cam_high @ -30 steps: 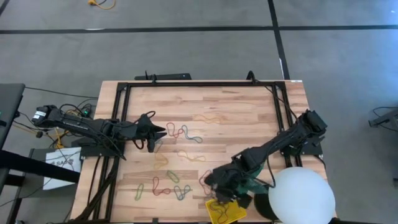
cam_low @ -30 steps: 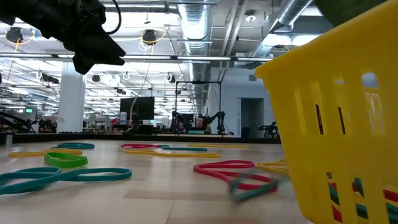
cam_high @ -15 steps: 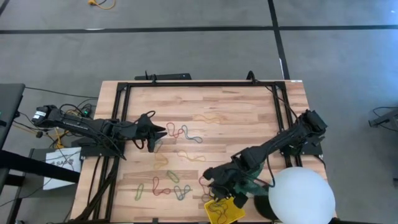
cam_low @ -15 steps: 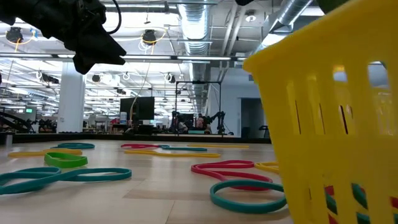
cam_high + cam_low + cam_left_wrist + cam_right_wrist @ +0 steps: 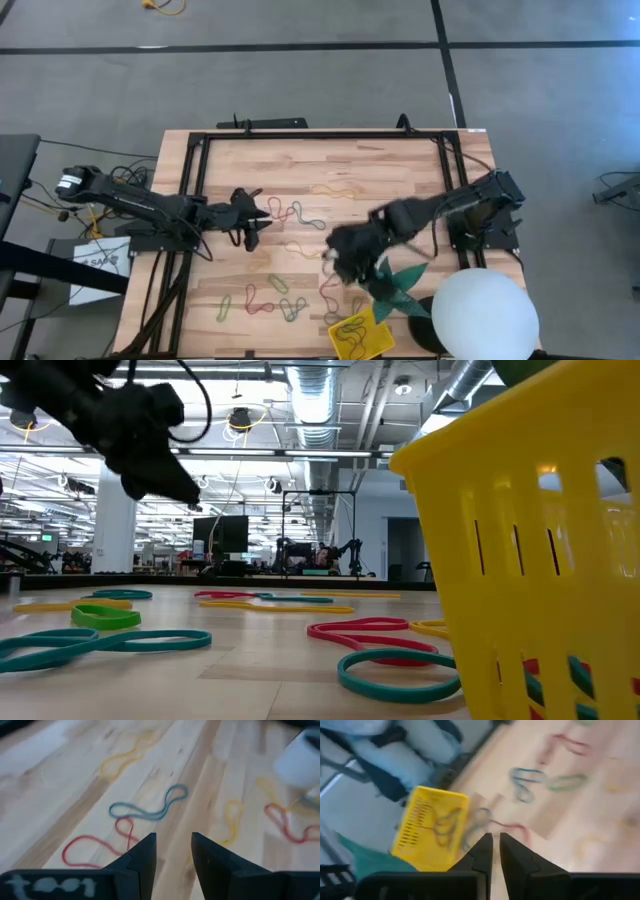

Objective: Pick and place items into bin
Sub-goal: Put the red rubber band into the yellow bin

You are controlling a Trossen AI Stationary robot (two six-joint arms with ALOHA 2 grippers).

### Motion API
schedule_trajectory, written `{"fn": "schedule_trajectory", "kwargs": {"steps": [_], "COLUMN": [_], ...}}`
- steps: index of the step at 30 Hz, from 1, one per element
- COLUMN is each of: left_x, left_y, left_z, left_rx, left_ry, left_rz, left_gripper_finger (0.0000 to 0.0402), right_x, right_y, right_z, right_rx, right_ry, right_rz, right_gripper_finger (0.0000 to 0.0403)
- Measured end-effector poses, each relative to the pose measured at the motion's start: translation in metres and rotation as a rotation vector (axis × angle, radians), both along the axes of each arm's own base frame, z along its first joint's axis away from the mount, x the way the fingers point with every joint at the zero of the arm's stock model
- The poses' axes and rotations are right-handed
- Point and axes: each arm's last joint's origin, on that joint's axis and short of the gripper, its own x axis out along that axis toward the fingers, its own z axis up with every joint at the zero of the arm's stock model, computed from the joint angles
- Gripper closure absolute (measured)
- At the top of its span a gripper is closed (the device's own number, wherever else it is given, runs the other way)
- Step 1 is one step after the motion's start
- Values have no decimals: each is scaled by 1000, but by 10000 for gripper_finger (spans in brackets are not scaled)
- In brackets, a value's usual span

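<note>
Thin coloured loops lie flat on the wooden table point(image 5: 400, 170). My left gripper point(image 5: 262, 215) hovers open above the table's left part, just short of a red loop point(image 5: 92, 845) and a blue loop point(image 5: 150, 809). My right gripper point(image 5: 338, 258) is raised over the table's middle, empty, its fingers shut to a thin slit point(image 5: 495, 845). The yellow bin point(image 5: 358, 336) stands at the near edge with a few loops inside point(image 5: 442, 827). A teal loop point(image 5: 395, 675) lies on the table against the bin's wall point(image 5: 520, 560), beside a red loop point(image 5: 370, 632).
A teal paper star point(image 5: 395, 285) lies between my right gripper and the big white sphere point(image 5: 484, 316) at the near right corner. More loops lie near the left: green point(image 5: 278, 285), red point(image 5: 262, 300), blue point(image 5: 293, 308). A black frame point(image 5: 320, 135) borders the table.
My right gripper has risen from over the bin and swung toward the far edge and the table's middle. A teal loop has fallen and now lies on the table next to the bin. The bin has shifted a little. My left gripper has come down a little.
</note>
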Motion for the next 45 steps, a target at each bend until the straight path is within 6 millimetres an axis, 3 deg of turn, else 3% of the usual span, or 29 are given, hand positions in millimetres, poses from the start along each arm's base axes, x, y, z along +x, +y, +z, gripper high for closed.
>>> {"fn": "schedule_trajectory", "kwargs": {"steps": [5,10,15,19,28,34,45], "left_x": [11,27,42,50,58,57,55], "left_y": [7,30,57,63,60,57,59], "left_z": [-19,-41,-68,-85,-88,-85,-88], "left_rx": [30,31,-27,-67,-71,-113,-66], "left_ry": [100,176,211,215,154,150,196], "left_rz": [50,101,82,49,3,-53,-13], "left_gripper_finger": [289,289,289,289,289,289,307], "right_x": [-13,-22,-18,-10,16,22,23], "right_y": [-49,-97,-140,-165,-195,-211,-208], "right_z": [22,39,45,38,1,-29,-33], "right_rx": [-19,-28,-6,19,8,-79,-101], "right_ry": [-18,-139,-203,-180,-67,91,109], "right_rz": [-104,-190,-352,-469,-658,-789,-799], "right_gripper_finger": [383,386,385,386,387,393,395]}}
